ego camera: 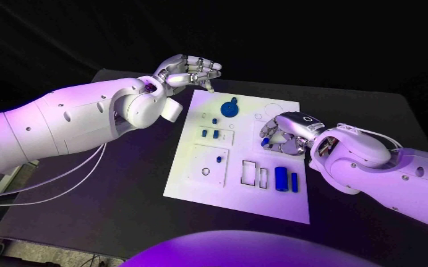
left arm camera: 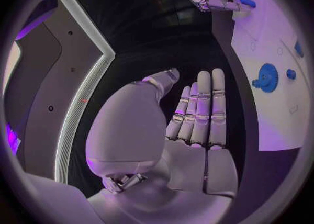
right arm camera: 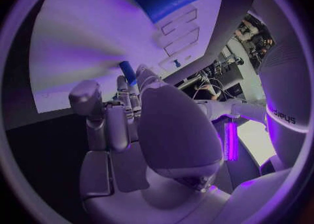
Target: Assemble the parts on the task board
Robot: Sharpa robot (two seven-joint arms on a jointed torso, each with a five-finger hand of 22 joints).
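Black table (ego camera: 116, 186) under purple light, dark room behind it. White task board (ego camera: 192, 177) lies mid-table, slightly skewed.

Left hand (ego camera: 189, 71) hovers above the board's far left corner, off the board. In the head view its fingers look extended, only slightly bent; in the left wrist view the fingers (left arm camera: 204, 109) lie straight and close together, nothing in them.

Right hand (ego camera: 287, 132) sits low over the board's right side, fingers bunched around a small blue peg (ego camera: 266, 143); the right wrist view shows the peg (right arm camera: 127, 72) poking out between the fingertips, so it is held.

On the board: blue gear (ego camera: 229, 107) with a small knob near the far edge, also seen in the left wrist view (left arm camera: 267, 75). Two small blue parts (ego camera: 209, 133) stand in a square panel mid-board. Another small blue piece (ego camera: 219, 158) sits in the panel nearer the robot. Blue cylinder (ego camera: 281, 178) and a thin blue bar (ego camera: 294, 182) lie side by side at the near right, beside two rectangular slots (ego camera: 253, 173).
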